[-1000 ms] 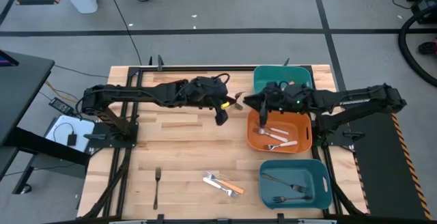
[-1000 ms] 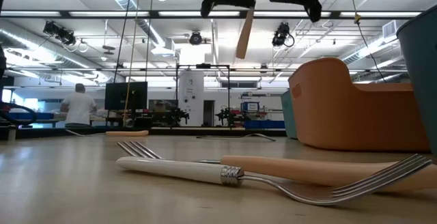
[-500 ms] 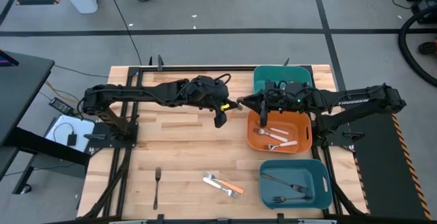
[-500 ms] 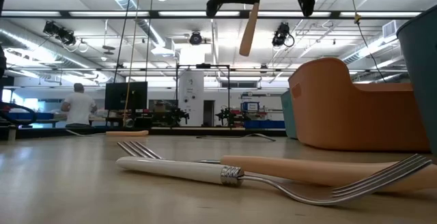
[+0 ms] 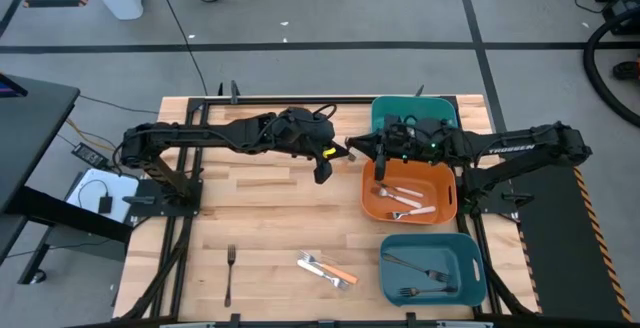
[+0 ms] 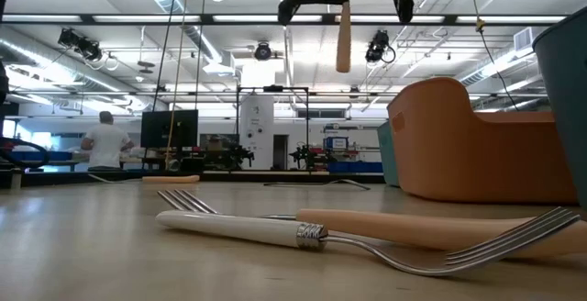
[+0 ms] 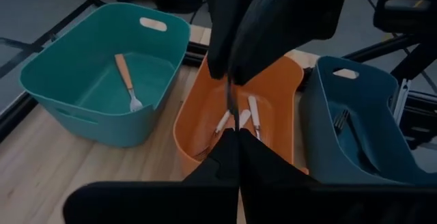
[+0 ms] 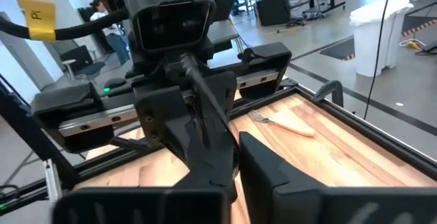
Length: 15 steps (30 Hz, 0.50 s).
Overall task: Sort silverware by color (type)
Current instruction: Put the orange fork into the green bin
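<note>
Two grippers meet in the air above the middle of the table, with one orange-handled metal fork (image 6: 343, 37) between them. The left gripper (image 5: 335, 154) is clamped on the fork's slim metal part. The right gripper (image 5: 356, 150), coming from the right, looks drawn in on that same metal end, so both appear to pinch it. The handle hangs straight down, free of both.

The fork should handle as light and stiff. Its polished neck is probably slippery, so a pinch squarely across the neck, or on the thicker handle, seems safest. A grip far off its middle may let it swing.

Just right of the grippers sits the orange plastic bin (image 5: 451, 206), holding three white-handled forks (image 7: 243, 118). Beyond it, the far teal plastic bin (image 7: 82, 118) holds one orange-handled fork (image 7: 127, 80). The near slate-blue bin (image 5: 472, 286) holds two all-dark metal forks (image 5: 417, 266).

On the wooden table (image 5: 260, 208), one dark metal fork (image 5: 229, 270) lies alone near the left. A small pile (image 5: 326, 269) lies near the middle: one white-handled, one orange-handled, perhaps a third beneath.
</note>
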Tool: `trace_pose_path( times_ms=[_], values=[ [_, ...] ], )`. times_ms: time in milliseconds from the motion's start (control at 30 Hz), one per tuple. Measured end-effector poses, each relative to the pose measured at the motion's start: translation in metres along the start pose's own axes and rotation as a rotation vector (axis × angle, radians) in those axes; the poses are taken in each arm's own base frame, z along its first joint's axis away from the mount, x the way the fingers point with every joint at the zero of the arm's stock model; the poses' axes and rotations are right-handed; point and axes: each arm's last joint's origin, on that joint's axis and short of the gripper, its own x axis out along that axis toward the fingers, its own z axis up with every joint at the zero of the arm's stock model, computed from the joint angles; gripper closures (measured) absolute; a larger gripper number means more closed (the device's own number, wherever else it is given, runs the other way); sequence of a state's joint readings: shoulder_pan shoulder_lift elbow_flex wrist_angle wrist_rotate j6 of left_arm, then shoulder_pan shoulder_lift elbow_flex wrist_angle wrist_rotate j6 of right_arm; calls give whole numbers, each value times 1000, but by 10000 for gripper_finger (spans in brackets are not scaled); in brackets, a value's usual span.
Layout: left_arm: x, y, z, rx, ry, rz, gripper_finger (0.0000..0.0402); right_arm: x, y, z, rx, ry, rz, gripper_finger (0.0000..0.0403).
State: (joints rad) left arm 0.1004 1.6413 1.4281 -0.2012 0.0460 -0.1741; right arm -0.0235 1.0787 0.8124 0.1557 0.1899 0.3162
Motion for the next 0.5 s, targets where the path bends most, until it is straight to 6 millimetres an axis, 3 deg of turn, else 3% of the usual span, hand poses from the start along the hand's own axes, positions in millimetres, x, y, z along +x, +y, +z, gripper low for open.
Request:
trace_pose_path(
  times_ms=[100, 500],
  values=[
    [0, 2, -1, -4, 12, 4, 393, 4, 0, -3, -5, 10, -8, 393],
    [-1, 19, 5, -12, -33, 43, 338, 4, -3, -3, -31, -12, -84, 396]
  ],
)
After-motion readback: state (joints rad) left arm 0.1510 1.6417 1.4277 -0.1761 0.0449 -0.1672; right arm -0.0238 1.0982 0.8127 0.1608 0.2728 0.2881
